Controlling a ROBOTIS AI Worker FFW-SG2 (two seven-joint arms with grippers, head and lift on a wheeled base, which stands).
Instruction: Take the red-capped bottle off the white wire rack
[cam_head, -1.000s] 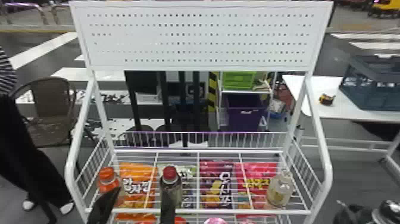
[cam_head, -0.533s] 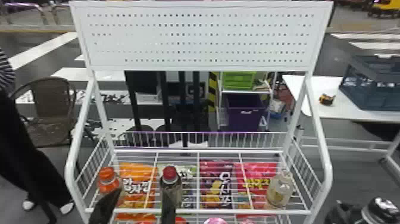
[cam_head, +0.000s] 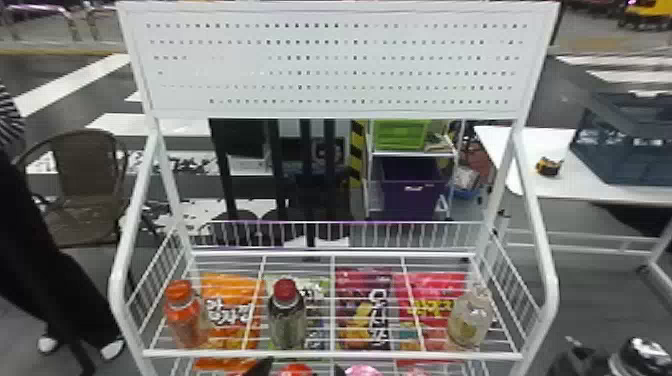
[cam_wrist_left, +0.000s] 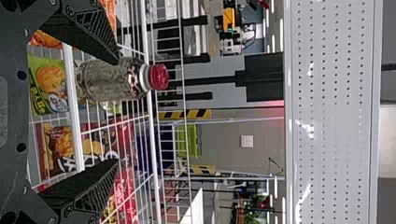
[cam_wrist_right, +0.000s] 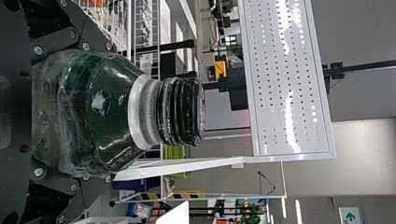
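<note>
The red-capped bottle stands upright on the white wire rack, left of its middle. My left gripper is low at the front of the rack, its dark tips just in front of that bottle's base. In the left wrist view, the red-capped bottle stands ahead of the open left gripper, closer to one finger, whose tip overlaps its edge. At the bottom right of the head view, my right gripper holds a black-capped bottle; in the right wrist view, the right gripper is shut on this bottle.
An orange-capped bottle stands at the rack's left and a clear bottle at its right. Colourful snack bags lie beneath the wires. Side rails and a perforated panel frame the rack. A white table is behind right.
My left gripper has shifted right and lower in the head view, from left of the red-capped bottle to in front of it. The right gripper has drifted slightly left with the black-capped bottle.
</note>
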